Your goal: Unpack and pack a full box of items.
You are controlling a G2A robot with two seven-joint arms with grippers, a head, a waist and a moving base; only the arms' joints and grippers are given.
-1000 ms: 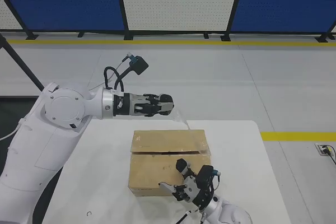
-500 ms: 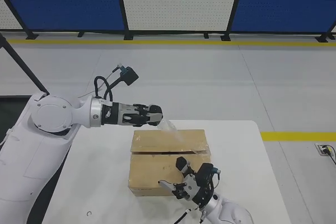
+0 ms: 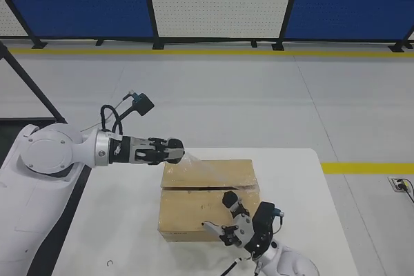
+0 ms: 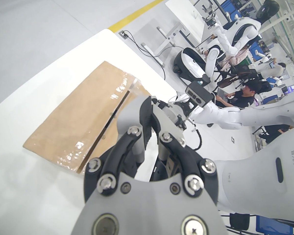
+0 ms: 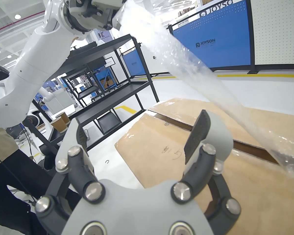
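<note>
You had the cardboard box (image 3: 207, 196) on the white table (image 3: 124, 221) with both top flaps down, so its contents were hidden. Your left gripper (image 3: 176, 150) was clenched on the free end of a clear tape strip (image 5: 186, 67) above the box's far corner, and the strip ran taut back to the box top. Your right gripper (image 5: 139, 123) stood wide open over the box's near edge, holding nothing; blue partition panels (image 3: 83, 17) stood well beyond the box.

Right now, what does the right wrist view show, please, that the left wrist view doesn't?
Right wrist: the clear tape strip stretched from the cardboard box to the left gripper, and the right gripper's open fingers. Left wrist: the left fingers shut, the right arm beyond the box. Both: the box on the white table.
</note>
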